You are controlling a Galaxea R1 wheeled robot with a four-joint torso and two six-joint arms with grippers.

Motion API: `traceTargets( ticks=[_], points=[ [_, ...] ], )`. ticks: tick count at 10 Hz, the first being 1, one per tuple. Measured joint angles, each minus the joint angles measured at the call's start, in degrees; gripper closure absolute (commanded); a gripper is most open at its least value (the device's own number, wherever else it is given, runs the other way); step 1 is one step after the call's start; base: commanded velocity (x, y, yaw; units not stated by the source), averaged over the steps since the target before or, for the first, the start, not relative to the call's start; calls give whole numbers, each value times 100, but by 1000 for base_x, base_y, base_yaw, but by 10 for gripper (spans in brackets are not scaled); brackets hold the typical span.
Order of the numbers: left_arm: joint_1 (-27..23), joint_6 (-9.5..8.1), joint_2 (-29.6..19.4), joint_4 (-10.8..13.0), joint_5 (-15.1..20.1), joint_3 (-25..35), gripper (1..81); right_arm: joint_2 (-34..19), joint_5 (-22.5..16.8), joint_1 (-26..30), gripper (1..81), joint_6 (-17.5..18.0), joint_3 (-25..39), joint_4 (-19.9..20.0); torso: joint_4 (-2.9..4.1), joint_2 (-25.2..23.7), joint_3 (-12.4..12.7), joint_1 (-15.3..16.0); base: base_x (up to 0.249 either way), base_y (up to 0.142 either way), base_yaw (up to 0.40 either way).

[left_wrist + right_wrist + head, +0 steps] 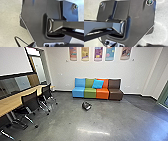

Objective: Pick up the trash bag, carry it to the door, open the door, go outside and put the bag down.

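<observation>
Where the trash bag [86, 106] lies, grey floor [62, 119], colourful sofa [115, 93] behind

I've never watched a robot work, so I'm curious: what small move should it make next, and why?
Probably a short drive forward: the dark bag lies on the floor almost straight ahead, in front of the coloured sofa, and looks too far off for either arm to reach from here.

Shiny gray floor [61, 119], dark trash bag [86, 106] on it, multicolored sofa [102, 93], black chairs [30, 101]
</observation>
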Motion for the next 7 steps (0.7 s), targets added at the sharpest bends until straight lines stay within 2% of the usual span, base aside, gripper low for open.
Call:
traceTargets(
  ticks=[6, 7],
  points=[
    [0, 0, -13, 0, 0, 0, 10, 1, -7, 2, 10, 0, -1, 2, 0, 0, 0, 0, 165, 74, 0],
    [0, 0, -20, 0, 0, 0, 10, 6, -32, 2, 10, 0, -1, 0, 0, 0, 0, 0, 154, 0, 0]
  ],
)
